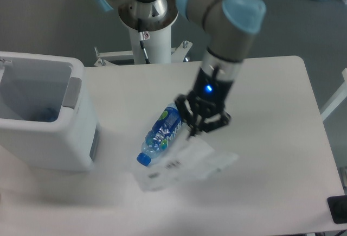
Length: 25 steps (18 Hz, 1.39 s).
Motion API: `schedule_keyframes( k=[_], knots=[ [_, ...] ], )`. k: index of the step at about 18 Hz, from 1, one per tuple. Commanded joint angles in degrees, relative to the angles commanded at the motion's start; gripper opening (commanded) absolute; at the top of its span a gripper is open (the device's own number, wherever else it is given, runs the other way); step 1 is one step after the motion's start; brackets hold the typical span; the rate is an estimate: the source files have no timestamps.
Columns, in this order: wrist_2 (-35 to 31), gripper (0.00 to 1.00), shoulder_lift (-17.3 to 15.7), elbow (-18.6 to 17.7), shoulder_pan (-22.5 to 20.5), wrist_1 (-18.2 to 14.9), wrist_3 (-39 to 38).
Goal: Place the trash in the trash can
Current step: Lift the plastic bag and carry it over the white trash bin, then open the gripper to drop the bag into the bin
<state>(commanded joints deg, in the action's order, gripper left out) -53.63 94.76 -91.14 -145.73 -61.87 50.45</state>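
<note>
My gripper (193, 133) hangs over the middle of the table, shut on the top edge of the thin clear plastic bag (179, 166). The bag, marked with small barcode stickers, trails below and to both sides of the fingers, blurred by motion. Just left of the gripper lies the small clear bottle (162, 132) with its blue-green label; it rests on its side, blue cap toward the front. The white trash can (54, 144) stands at the table's left edge, mouth up, grey panel facing the bottle.
The arm's white pedestal (147, 30) stands behind the table. Something blue (46, 114) lies inside the bin. A black object (339, 209) sits at the front right corner. The table's right edge runs close to a white frame (333, 103).
</note>
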Motion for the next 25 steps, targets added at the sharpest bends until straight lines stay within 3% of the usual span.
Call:
schedule_keyframes(
  k=[6, 11, 17, 25],
  knots=[
    [1.42, 0.0, -9.93, -1.32, 5.19, -6.85, -1.85],
    [0.98, 0.0, -10.82, -2.71, 12.21, -7.3, -4.05],
    [-0.68, 0.0, -15.3, -8.43, 12.83, -7.12, -4.05],
    [-5.08, 0.0, -15.48, -8.35, 17.31, -7.04, -5.98]
  ],
)
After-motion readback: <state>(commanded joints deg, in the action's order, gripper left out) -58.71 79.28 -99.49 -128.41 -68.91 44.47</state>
